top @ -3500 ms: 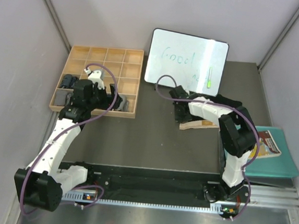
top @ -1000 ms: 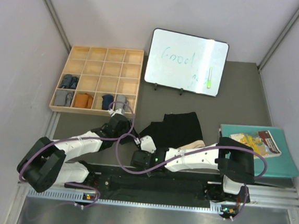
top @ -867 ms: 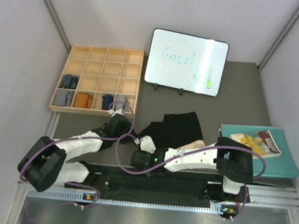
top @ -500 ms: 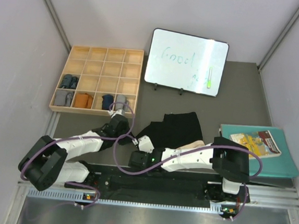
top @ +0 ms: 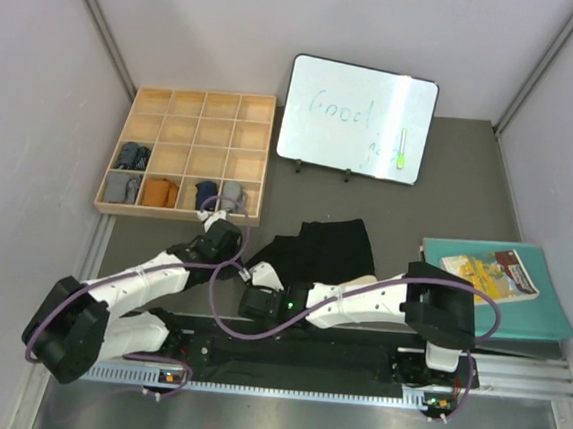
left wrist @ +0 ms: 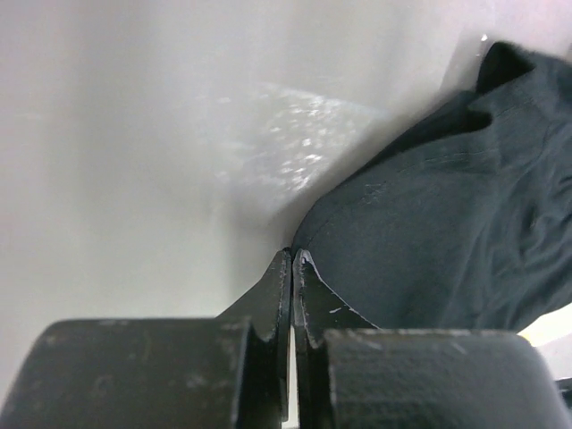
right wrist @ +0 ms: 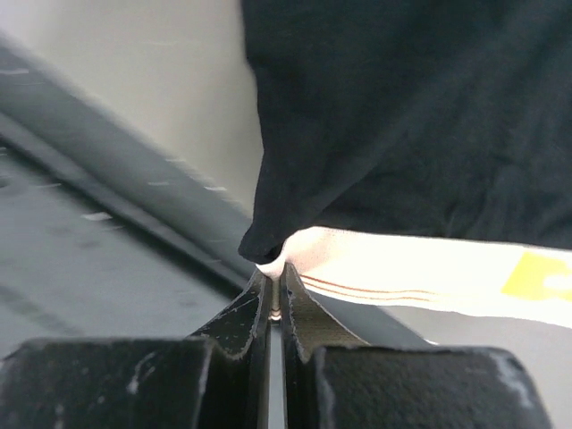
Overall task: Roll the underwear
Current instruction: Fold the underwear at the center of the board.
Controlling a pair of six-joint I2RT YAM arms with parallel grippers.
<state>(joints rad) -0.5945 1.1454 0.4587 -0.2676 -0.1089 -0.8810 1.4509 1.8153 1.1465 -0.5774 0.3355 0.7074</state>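
where: the black underwear (top: 332, 247) lies spread on the table (top: 439, 188) just ahead of the two arms. its beige waistband (right wrist: 402, 268) is toward the near right, half hidden under the right arm.
left gripper (left wrist: 291, 255): fingers pressed fully together at the near left edge of the dark cloth, which appears nipped between the tips; the bite looks thin.
right gripper (right wrist: 275, 273): fingers closed tight on the corner where the waistband meets the black cloth, holding it.
step in hand: likely taking up the near edge to begin the first turn of the roll.
doing it well: lift both corners together and level, and keep the edge taut between them. then carry it over the cloth, away from the arms, so the fold lands straight. the shallow hold on the left could slip, so go slowly.
elsewhere: a wooden tray (top: 191, 97) at the far left holds small bundles in its near compartments.
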